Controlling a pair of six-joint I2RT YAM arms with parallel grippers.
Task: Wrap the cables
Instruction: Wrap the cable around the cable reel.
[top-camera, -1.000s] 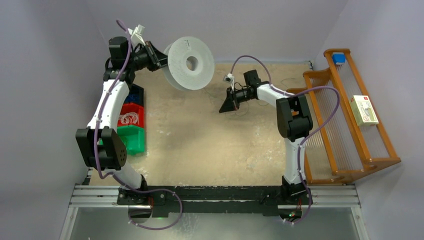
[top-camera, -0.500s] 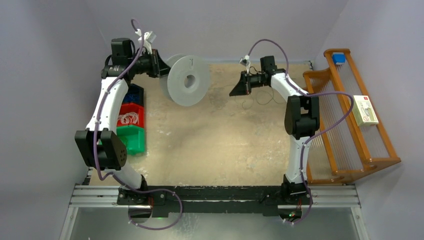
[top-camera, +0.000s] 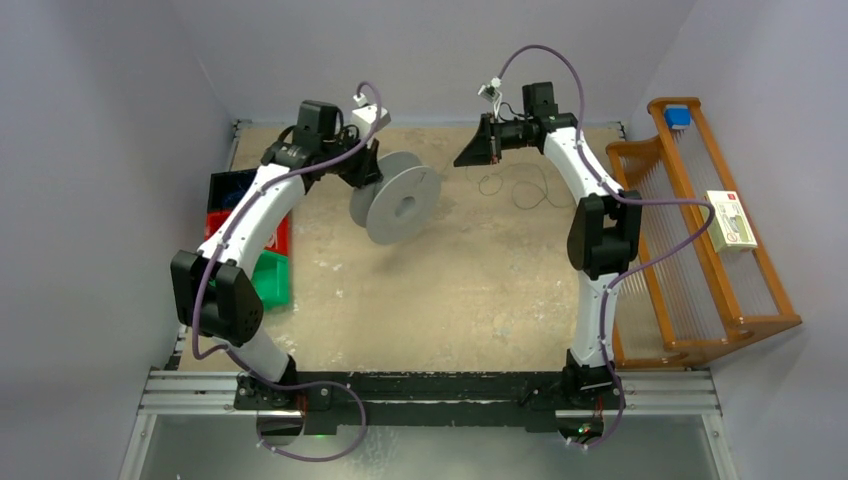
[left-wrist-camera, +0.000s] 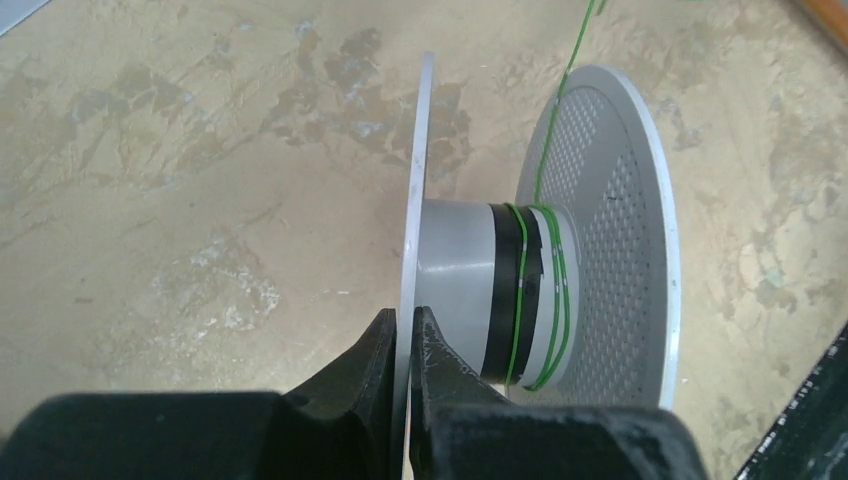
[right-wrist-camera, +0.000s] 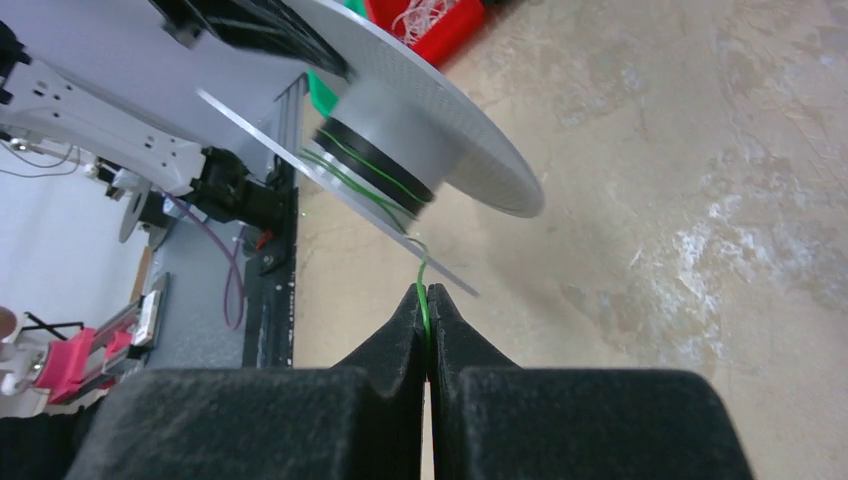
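Down and inward comes the pale grey round plastic spool (top-camera: 400, 205). A second ago it was at the upper left of the overhead view, broadside on; now it hangs nearer centre frame, over the mottled beige desk (top-camera: 450, 300), flanges turned partly edge-on. Meanwhile the right arm (top-camera: 590, 200) has pulled up toward the top edge.

Left end effector (left-wrist-camera: 405, 335) is clamped on the rim of the near flange (left-wrist-camera: 418, 150), one finger on either side of the thin disc. Right end effector (right-wrist-camera: 428, 300) is pinched together on the very thin green cable (right-wrist-camera: 424, 278), which runs from the fingertips up to the spool's hub (left-wrist-camera: 455, 265). On that hub, a few green turns lie over a black band (left-wrist-camera: 505, 290). The rest lies in loose dark loops (top-camera: 515, 185) on the desk, right of the spool and just below the right end effector in the overhead frame.

Winding looks early, with plenty of slack left. To do this turn well, I'd keep the strand taut between pinch and hub, feed it between the two flanges rather than over an edge, and lay each turn beside the last. Lose tension and those wraps could spring loose; pull too hard and the rim grip may slip.
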